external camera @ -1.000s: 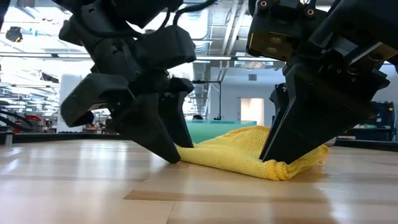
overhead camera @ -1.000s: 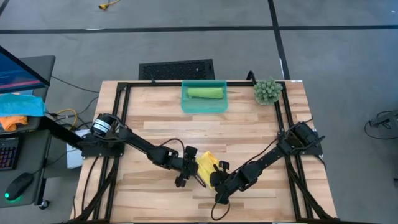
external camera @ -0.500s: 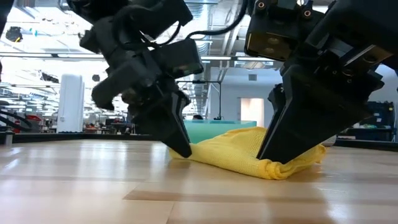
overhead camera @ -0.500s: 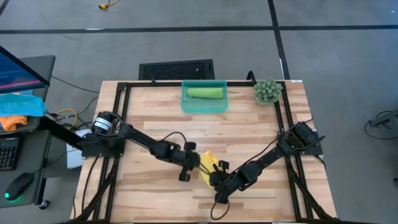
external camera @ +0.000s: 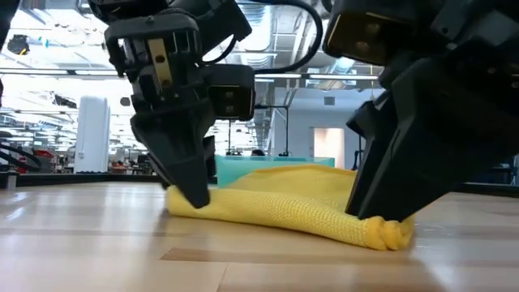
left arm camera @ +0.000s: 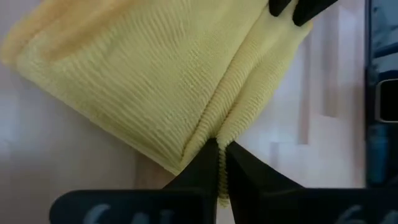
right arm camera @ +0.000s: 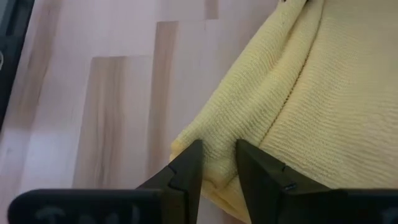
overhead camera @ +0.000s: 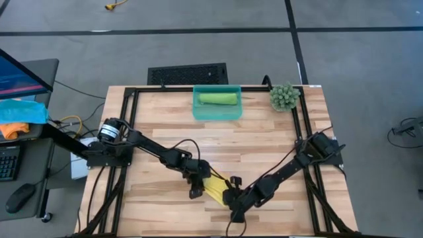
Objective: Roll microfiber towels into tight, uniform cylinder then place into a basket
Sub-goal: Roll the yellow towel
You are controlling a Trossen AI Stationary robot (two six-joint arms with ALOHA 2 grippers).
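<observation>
High view: green towel (overhead camera: 217, 98) in basket (overhead camera: 196, 111).

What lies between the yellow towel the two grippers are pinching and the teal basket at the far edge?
Only bare wood tabletop separates the yellow towel from the basket, as the high view shows.

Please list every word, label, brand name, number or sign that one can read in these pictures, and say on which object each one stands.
No text can be read anywhere in these pictures.
The label on the left gripper body in the low view is too blurred to read.
The monitor beside the table shows only colours, no legible text.
The yellow towel, the basket and the table carry no visible print.
</observation>
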